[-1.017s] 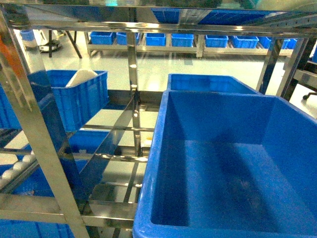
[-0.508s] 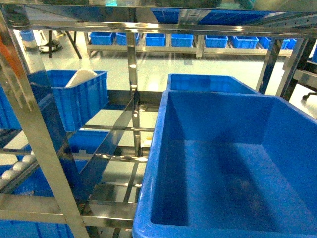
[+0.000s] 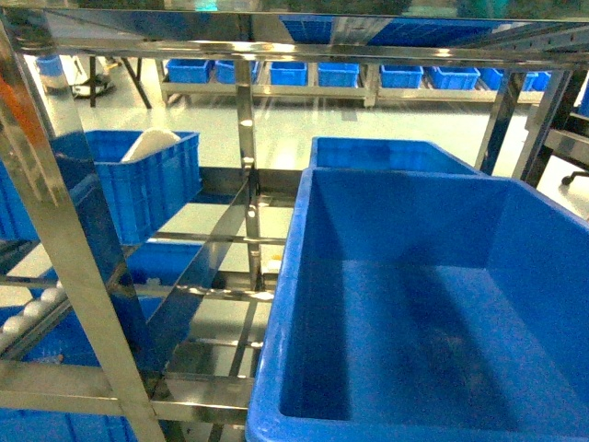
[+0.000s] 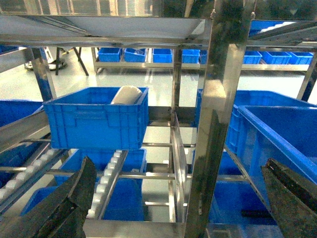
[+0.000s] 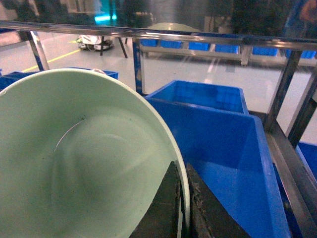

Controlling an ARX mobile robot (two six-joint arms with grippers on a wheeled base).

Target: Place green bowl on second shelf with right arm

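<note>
The pale green bowl (image 5: 84, 163) fills the left half of the right wrist view, tilted with its inside facing the camera. My right gripper (image 5: 183, 198) is shut on its rim, one finger inside and one outside. It hangs in front of a large blue crate (image 5: 218, 148) standing on the steel rack. The second shelf (image 3: 216, 241) shows as shiny crossbars and rails between uprights. My left gripper (image 4: 178, 163) is open, its dark fingers (image 4: 74, 198) at the lower corners with nothing between them. The head view shows neither the bowl nor a gripper.
A big blue crate (image 3: 414, 304) takes the right side of the rack tier, another (image 3: 391, 152) behind it. At the left, a blue crate (image 3: 152, 180) holds a white object (image 4: 126, 94). A steel upright (image 4: 218, 124) stands close ahead. Roller rails (image 4: 106, 176) run lower left.
</note>
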